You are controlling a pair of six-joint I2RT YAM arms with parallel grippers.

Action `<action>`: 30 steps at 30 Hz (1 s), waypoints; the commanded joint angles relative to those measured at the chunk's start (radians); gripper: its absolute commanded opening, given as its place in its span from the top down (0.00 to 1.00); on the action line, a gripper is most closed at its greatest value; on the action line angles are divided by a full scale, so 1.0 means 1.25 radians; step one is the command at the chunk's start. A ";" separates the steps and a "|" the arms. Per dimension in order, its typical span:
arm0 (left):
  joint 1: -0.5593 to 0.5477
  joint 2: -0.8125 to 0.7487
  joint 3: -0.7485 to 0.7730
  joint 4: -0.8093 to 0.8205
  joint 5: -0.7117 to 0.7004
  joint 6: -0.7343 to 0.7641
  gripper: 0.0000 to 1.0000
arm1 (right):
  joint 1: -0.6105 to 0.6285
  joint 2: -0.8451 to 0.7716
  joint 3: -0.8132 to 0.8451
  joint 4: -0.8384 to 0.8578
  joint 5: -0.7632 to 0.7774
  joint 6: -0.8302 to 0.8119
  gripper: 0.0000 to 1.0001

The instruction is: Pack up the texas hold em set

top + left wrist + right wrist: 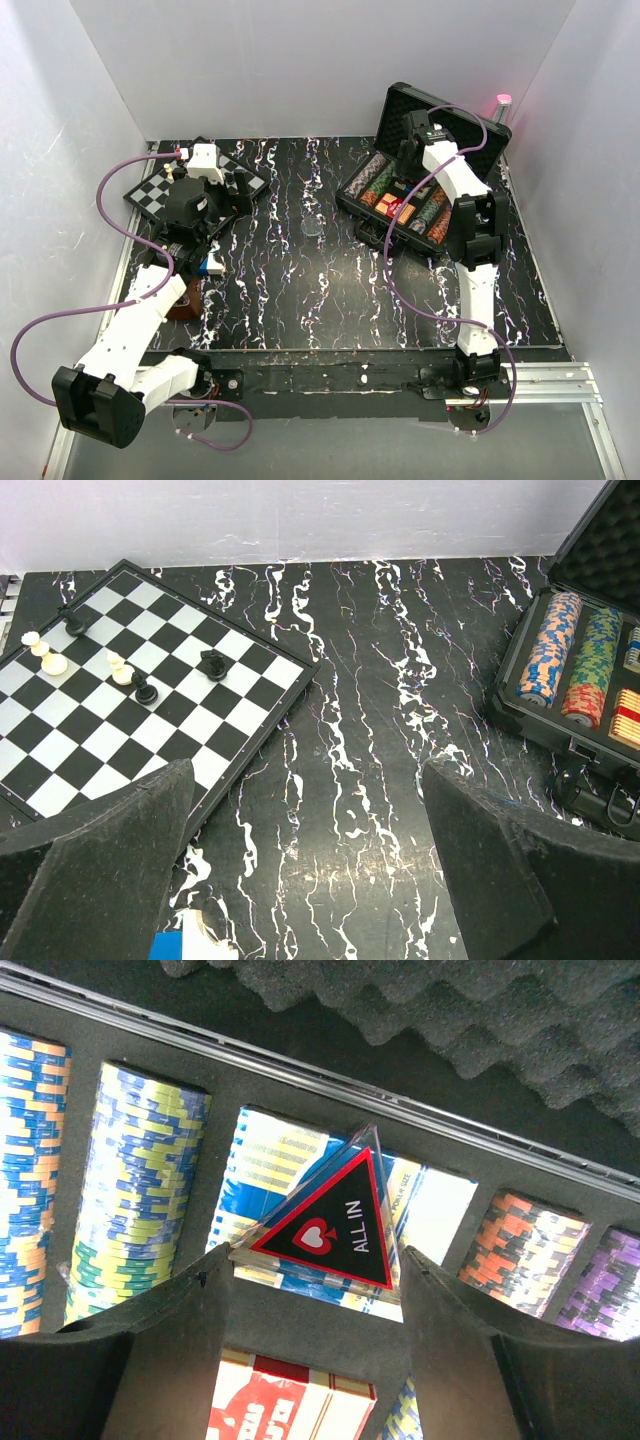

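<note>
The right claw [312, 1260] hangs over the open briefcase [398, 108] at the upper right of the overhead view, jaws wide and seemingly pinching the clear triangular ALL IN marker [325, 1222] by two corners, right above the blue card box [435, 1200] in the middle slot between rows of poker chips [135, 1190]. The left claw [308, 775], gaping and empty, sits well apart at the left beside the chessboard [130, 695], so the right arm is plainly nearer and the drop looks straight down.

Half hidden behind triangle marker [335, 1225]: blue card box [265, 1165]; red card box [290, 1405] cut by edge.
</note>
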 commanded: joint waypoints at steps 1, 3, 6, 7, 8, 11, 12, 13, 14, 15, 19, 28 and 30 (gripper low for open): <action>-0.004 -0.012 -0.004 0.008 -0.001 0.005 0.02 | 0.018 0.030 0.026 -0.047 -0.005 0.042 0.64; -0.005 -0.012 -0.005 0.008 -0.001 0.005 0.02 | 0.021 0.031 0.029 -0.051 0.000 0.048 0.64; -0.007 -0.012 -0.004 0.008 -0.002 0.005 0.02 | 0.024 0.030 0.025 -0.052 0.012 0.052 0.63; -0.005 -0.013 -0.005 0.008 -0.002 0.005 0.02 | 0.024 0.030 0.024 -0.052 0.015 0.053 0.62; -0.005 -0.013 -0.004 0.008 -0.002 0.005 0.02 | 0.024 0.031 0.023 -0.052 0.019 0.054 0.60; -0.005 -0.014 -0.004 0.007 -0.003 0.007 0.02 | 0.026 0.036 0.024 -0.053 0.026 0.058 0.56; -0.007 -0.016 -0.004 0.008 -0.003 0.007 0.02 | 0.024 0.037 0.023 -0.053 0.026 0.059 0.53; -0.005 -0.016 -0.004 0.006 -0.004 0.008 0.02 | 0.024 0.037 0.022 -0.054 0.025 0.062 0.50; -0.007 -0.014 -0.004 0.006 -0.004 0.008 0.02 | 0.024 0.037 0.022 -0.054 0.025 0.065 0.47; -0.007 -0.016 -0.004 0.006 -0.004 0.008 0.02 | 0.024 0.037 0.022 -0.054 0.025 0.068 0.42; -0.007 -0.017 -0.004 0.007 -0.005 0.008 0.02 | 0.024 0.030 0.022 -0.053 0.035 0.068 0.31; -0.005 -0.016 -0.004 0.007 -0.007 0.009 0.02 | 0.024 0.009 0.030 -0.057 0.053 0.046 0.14; -0.007 -0.017 -0.004 0.006 -0.007 0.009 0.02 | 0.024 -0.007 0.018 -0.045 0.047 0.037 0.13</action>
